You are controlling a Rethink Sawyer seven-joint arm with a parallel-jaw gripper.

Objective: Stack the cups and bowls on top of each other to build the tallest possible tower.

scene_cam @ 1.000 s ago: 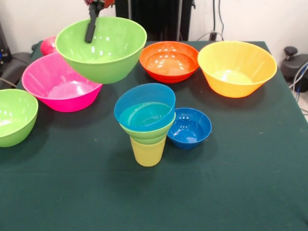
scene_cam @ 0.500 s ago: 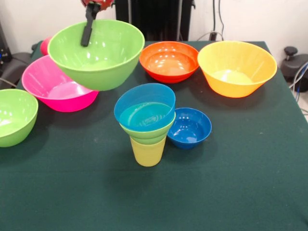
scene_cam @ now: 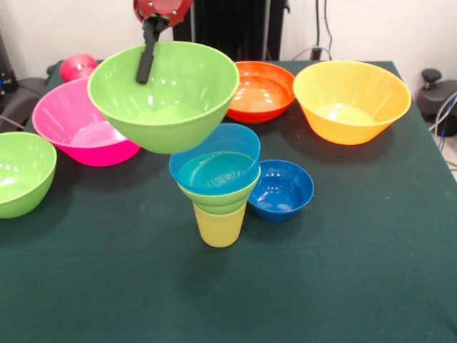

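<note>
My gripper (scene_cam: 146, 71) is shut on the far rim of a large lime green bowl (scene_cam: 178, 107). One black finger (scene_cam: 148, 53) lies inside the bowl and the other is hidden behind its wall. The bowl hangs tilted in the air, up and to the left of the tower, and covers part of the tower's top rim. The tower stands mid-table: a pale yellow cup (scene_cam: 219, 226) at the base, two small green bowls (scene_cam: 220, 200) nested on it, and a light blue bowl (scene_cam: 218, 168) on top.
A dark blue bowl (scene_cam: 282, 189) sits right beside the tower. Behind are an orange-red bowl (scene_cam: 263, 89) and a yellow-orange bowl (scene_cam: 351, 100). At the left stand a pink bowl (scene_cam: 71, 125), a second lime green bowl (scene_cam: 21, 171), and a red cup (scene_cam: 78, 66).
The gripper has carried the large green bowl to the right, toward the tower. The bowl now overlaps the blue bowl's rim. Nothing else has moved.
</note>
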